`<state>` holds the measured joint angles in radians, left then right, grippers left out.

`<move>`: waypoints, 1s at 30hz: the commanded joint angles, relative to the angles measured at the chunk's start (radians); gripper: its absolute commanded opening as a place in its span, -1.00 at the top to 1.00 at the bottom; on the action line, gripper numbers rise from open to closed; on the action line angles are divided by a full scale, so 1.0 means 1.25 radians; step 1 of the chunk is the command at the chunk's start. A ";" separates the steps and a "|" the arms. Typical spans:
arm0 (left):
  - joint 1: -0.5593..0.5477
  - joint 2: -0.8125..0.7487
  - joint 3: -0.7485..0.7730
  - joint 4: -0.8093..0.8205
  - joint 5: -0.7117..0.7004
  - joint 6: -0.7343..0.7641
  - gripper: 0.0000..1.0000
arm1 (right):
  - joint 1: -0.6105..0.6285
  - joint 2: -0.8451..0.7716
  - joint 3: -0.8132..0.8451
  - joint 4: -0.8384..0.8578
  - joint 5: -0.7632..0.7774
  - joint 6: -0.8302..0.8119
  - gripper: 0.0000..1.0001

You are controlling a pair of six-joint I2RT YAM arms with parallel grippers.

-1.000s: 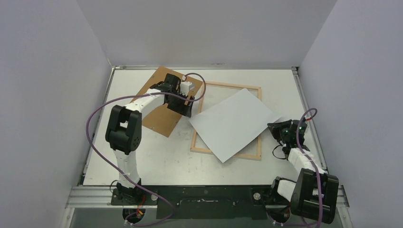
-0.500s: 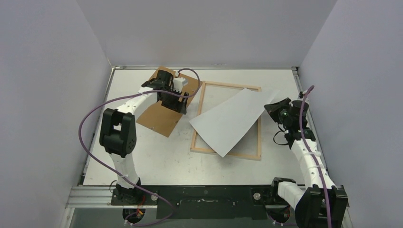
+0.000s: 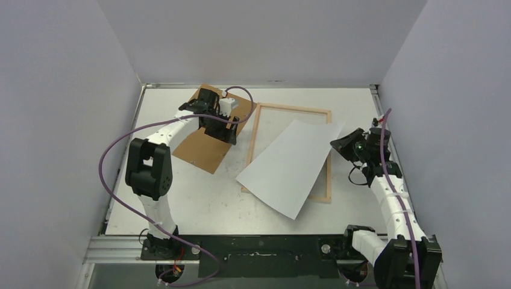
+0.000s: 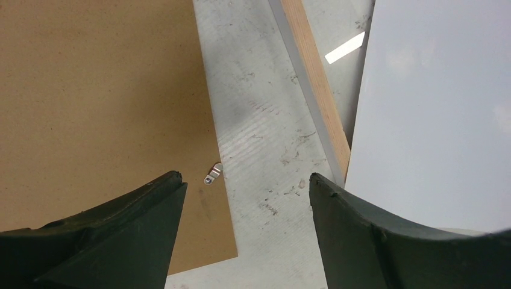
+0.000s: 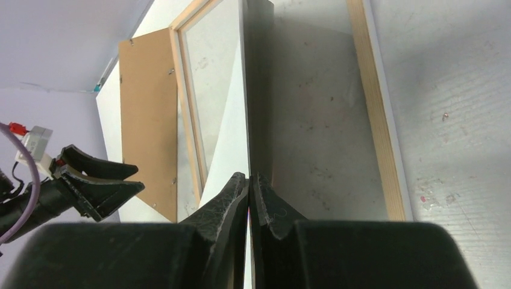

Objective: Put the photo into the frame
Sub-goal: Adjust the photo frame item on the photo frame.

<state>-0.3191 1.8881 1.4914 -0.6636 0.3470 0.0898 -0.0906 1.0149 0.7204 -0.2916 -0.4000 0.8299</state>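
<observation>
The photo [image 3: 288, 167] shows its plain white back and lies askew over the pale wooden frame [image 3: 258, 129], its near corner past the frame's front bar. My right gripper [image 3: 341, 144] is shut on the photo's right corner and holds that corner up. In the right wrist view the shut gripper [image 5: 249, 179] pinches the sheet [image 5: 234, 141] edge-on above the frame bar [image 5: 375, 114]. My left gripper [image 3: 231, 133] is open over the table between the brown backing panel [image 3: 202, 150] and the frame. Between its fingers [image 4: 247, 186] are the brown panel's edge and bare table, with the photo [image 4: 434, 114] to the right.
The brown fibreboard panel [image 4: 90, 90] lies at the back left, with a small metal clip [image 4: 211, 174] at its edge. Grey walls close in the table on three sides. A metal rail [image 3: 259, 247] runs along the near edge by the arm bases.
My right arm has stretched out and lifted the photo's right corner, and the sheet has swung toward the near left. The left gripper drew back a little to the left, then stayed put.
</observation>
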 commanded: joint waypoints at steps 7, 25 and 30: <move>0.005 -0.043 0.027 -0.002 0.018 -0.001 -0.45 | 0.016 0.101 0.111 0.079 -0.124 -0.089 0.89; 0.005 -0.045 0.020 -0.001 0.016 -0.005 -0.45 | 0.039 0.311 0.338 0.073 -0.154 -0.253 0.89; 0.008 -0.050 0.015 -0.001 0.016 -0.001 -0.45 | 0.042 0.389 0.394 0.055 -0.179 -0.290 0.89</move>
<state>-0.3187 1.8870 1.4914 -0.6704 0.3489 0.0879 -0.0463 1.4517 1.1469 -0.2379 -0.5850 0.5316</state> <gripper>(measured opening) 0.725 0.059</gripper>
